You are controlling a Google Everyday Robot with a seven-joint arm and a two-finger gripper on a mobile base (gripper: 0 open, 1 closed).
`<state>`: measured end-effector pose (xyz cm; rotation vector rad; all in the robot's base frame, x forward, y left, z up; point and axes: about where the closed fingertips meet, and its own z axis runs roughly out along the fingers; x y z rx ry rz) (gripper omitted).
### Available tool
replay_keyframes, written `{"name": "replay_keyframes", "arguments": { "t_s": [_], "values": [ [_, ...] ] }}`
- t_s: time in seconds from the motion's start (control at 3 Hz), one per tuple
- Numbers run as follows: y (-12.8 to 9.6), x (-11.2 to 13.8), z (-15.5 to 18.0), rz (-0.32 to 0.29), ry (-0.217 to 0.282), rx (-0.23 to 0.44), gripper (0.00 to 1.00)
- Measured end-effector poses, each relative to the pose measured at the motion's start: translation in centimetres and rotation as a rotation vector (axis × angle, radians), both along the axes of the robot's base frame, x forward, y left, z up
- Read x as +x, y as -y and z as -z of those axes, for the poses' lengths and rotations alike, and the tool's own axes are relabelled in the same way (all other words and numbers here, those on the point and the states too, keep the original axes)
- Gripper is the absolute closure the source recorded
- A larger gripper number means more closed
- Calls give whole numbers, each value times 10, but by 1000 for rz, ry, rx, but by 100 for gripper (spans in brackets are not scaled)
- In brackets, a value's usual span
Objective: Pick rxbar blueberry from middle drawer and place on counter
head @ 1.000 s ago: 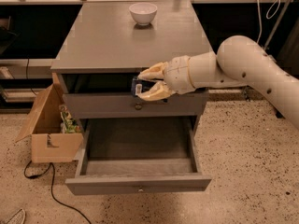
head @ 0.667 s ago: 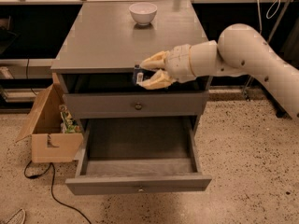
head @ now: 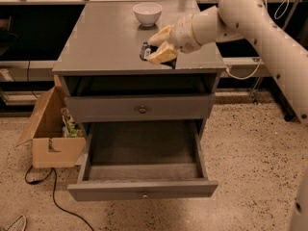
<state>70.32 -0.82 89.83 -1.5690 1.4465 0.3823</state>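
Note:
My gripper (head: 153, 48) hangs over the right middle of the grey counter (head: 103, 42), its cream fingers (head: 161, 56) shut on the rxbar blueberry (head: 145, 50). The bar's dark wrapper with pale print shows at the left of the fingers and below them at the right, just above the counter top. The white arm reaches in from the upper right. The middle drawer (head: 143, 189) is pulled fully out below, and its bare grey floor (head: 142, 143) holds nothing.
A white bowl (head: 147, 12) stands at the back of the counter, beyond the gripper. The upper drawer front (head: 139, 109) with a round knob is closed. An open cardboard box (head: 50, 134) sits on the speckled floor at the left, with a dark cable beside it.
The gripper has risen with the bar from in front of the upper drawer front to above the counter top, moving back and up.

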Motion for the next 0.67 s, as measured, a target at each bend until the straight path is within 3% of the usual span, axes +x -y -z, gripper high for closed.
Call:
{"name": "replay_keyframes", "arguments": {
  "t_s": [0.33,0.67],
  "values": [
    [3,40,3,51,-94,-21,100],
    [17,70,4,125,-166,-22,82]
  ]
}}
